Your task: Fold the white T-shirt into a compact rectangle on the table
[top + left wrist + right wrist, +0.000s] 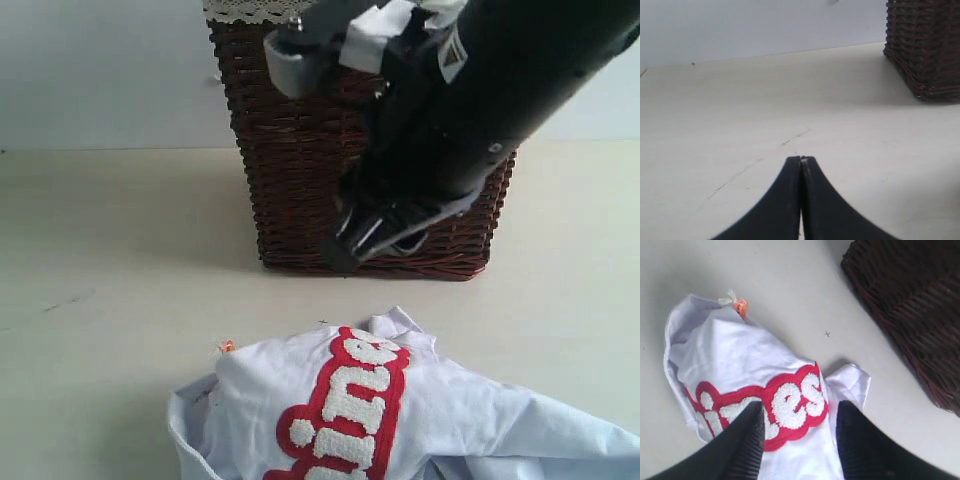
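Observation:
The white T-shirt (440,410) lies crumpled on the table (100,250) near its front edge, with the red-outlined fuzzy lettering (345,405) facing up and a small orange tag (227,346) at its left. My right gripper (372,238) hangs above the shirt in front of the basket. In the right wrist view the right gripper (800,412) is open over the T-shirt (735,355), its fingers apart on either side of the lettering (790,400) and holding nothing. My left gripper (801,159) is shut and empty over bare table (740,110). It is out of the exterior view.
A dark brown wicker basket (290,150) with white lace trim (245,10) stands at the back centre, just behind the right arm; the basket (925,45) also shows in the left wrist view. A pale wall rises behind the table.

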`<state>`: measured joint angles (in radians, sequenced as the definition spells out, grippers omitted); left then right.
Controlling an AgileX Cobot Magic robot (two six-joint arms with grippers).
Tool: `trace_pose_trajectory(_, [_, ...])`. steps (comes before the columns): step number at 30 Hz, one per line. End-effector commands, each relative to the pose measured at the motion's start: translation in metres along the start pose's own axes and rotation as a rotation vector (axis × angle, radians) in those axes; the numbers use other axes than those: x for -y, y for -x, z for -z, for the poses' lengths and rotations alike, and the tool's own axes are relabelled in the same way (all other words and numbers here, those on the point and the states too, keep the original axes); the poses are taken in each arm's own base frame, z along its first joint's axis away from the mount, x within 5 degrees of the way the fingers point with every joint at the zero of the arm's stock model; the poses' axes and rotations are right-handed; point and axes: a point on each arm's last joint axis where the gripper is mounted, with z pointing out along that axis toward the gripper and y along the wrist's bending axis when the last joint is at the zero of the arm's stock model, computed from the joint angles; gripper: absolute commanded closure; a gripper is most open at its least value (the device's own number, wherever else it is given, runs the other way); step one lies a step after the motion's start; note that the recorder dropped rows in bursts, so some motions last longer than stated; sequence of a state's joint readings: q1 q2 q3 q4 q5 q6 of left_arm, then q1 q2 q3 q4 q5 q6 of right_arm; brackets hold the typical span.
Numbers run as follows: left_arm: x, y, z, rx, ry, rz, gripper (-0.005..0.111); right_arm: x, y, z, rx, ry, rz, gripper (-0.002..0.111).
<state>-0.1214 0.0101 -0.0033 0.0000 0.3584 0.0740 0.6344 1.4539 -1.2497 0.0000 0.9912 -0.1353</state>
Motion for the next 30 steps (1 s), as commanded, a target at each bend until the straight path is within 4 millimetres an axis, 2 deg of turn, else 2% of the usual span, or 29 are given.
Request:
trace_pose_trajectory(1, [0.001, 0.000, -0.001, 0.009, -0.009, 0.003, 0.106, -0.002, -0.012, 0.002, 0.030, -0.004, 0.001, 0.072])
trace_pose_trajectory(5, [0.001, 0.000, -0.001, 0.009, -0.009, 0.003, 0.106, -0.003, -0.022, 0.013, 0.058, -0.008, -0.002, 0.076])
trace_pose_trajectory(12, [0.001, 0.000, -0.001, 0.009, -0.009, 0.003, 0.106, -0.005, -0.036, 0.060, 0.253, -0.033, -0.006, 0.078])
trace_pose_trajectory(15, [0.001, 0.000, -0.001, 0.009, -0.009, 0.003, 0.106, -0.006, -0.044, 0.073, 0.302, -0.040, -0.006, 0.078])
trace_pose_trajectory(21, [0.000, 0.000, -0.001, 0.008, -0.007, -0.010, 0.106, -0.007, -0.058, 0.073, 0.341, -0.055, 0.003, 0.078])
trace_pose_trajectory(24, [-0.001, 0.009, 0.000, 0.109, 0.019, -0.127, 0.106, -0.008, -0.062, 0.071, 0.334, -0.055, 0.006, 0.078])
trace_pose_trajectory(26, [-0.001, 0.023, 0.002, 0.258, 0.012, -0.019, 0.106, -0.008, -0.062, 0.071, 0.332, -0.055, 0.006, 0.078])
trace_pose_trajectory(30, [-0.003, 0.037, 0.007, 0.424, -0.012, 0.198, 0.106, -0.009, -0.062, 0.071, 0.331, -0.045, 0.000, 0.078])
